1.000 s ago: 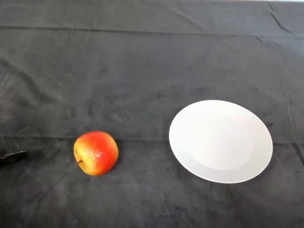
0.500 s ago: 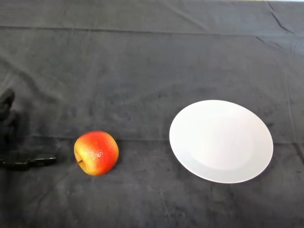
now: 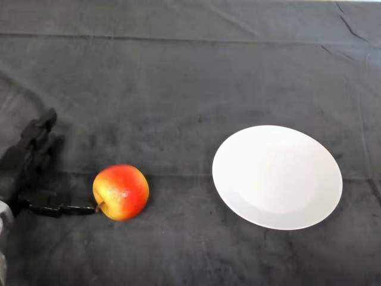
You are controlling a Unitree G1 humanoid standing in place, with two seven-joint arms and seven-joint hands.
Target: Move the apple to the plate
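Note:
A red and yellow apple [image 3: 121,192] lies on the dark cloth, left of centre, with its stem toward the left. A white plate [image 3: 277,176] with nothing on it sits to the right of the apple, a hand's width away. My left hand [image 3: 18,167] has come in at the left edge. It is open: its fingers [image 3: 37,132] reach up and away, and its thumb [image 3: 62,209] stretches right along the cloth, its tip just short of the apple's stem.
A dark wrinkled cloth [image 3: 178,89] covers the whole table, with a fold line running across near the back.
My left hand has come further into view from the left edge and moved right toward the apple. The apple and the plate have not moved.

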